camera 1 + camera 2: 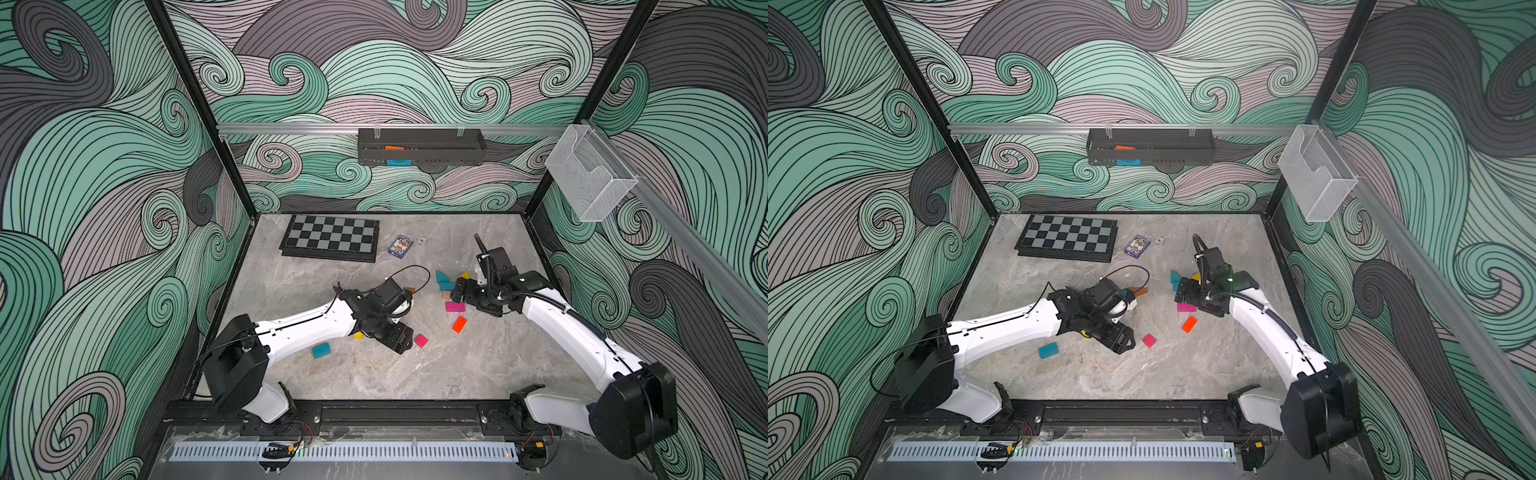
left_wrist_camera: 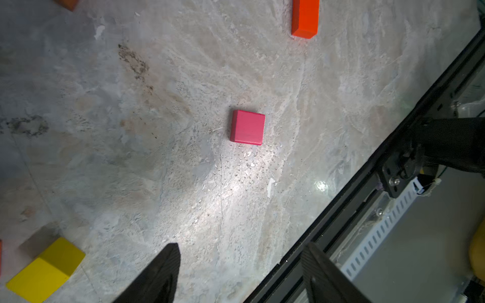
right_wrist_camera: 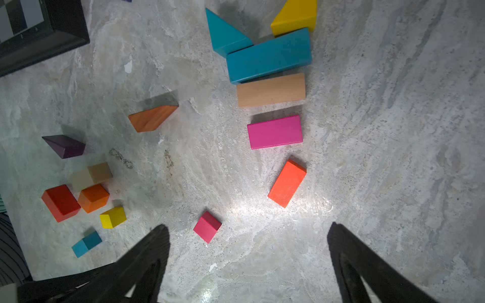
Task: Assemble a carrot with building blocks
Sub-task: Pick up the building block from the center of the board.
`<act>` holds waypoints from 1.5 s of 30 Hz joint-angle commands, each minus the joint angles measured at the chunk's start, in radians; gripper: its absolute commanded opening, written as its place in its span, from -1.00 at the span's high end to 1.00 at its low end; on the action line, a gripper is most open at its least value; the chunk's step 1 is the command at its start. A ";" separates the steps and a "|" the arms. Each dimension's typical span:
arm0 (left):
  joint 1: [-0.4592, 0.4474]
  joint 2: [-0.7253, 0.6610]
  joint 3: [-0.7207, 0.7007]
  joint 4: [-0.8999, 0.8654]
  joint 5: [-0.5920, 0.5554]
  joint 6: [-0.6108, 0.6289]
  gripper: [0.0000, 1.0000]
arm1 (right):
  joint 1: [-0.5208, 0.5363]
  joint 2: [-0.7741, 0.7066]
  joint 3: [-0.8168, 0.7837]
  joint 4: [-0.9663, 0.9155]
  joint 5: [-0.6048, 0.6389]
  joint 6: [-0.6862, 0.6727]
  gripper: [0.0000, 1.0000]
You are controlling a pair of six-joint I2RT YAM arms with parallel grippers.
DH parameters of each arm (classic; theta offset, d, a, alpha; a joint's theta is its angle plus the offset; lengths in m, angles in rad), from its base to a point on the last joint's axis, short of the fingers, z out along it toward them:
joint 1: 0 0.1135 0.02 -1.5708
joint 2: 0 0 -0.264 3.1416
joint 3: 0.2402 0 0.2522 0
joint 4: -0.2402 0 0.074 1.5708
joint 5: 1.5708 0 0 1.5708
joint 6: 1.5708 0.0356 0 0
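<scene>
Both claws open; blocks lie on the table [image 1: 374, 374].
The left claw [image 2: 240, 246] stands open and empty near the pink cube [image 2: 247, 127]. Rightward, an orange block [image 3: 286, 183], pink block [image 3: 275, 132], beige block [image 3: 271, 90] and teal block [image 3: 269, 55] form a line ending in a teal wedge [image 3: 225, 35] and yellow wedge [image 3: 295, 18]. The right claw [image 3: 248, 225] stands wide open, empty, beside it.

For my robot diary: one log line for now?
left tool open, empty | right tool open, empty | orange-red wooden cuboid lying free
</scene>
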 commanded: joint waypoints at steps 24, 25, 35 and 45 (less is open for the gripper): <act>-0.155 0.367 0.187 0.164 -0.279 0.044 -0.11 | -0.058 -0.147 0.152 -0.122 -0.061 -0.084 -0.97; -0.155 0.379 0.194 0.163 -0.289 0.041 -0.01 | -0.059 -0.151 0.154 -0.122 -0.063 -0.085 -0.97; -0.156 0.433 0.223 0.149 -0.314 0.038 0.35 | -0.069 -0.160 0.155 -0.121 -0.087 -0.096 -0.97; -0.164 0.419 0.248 0.117 -0.304 0.051 1.00 | -0.083 -0.170 0.169 -0.122 -0.090 -0.103 -0.97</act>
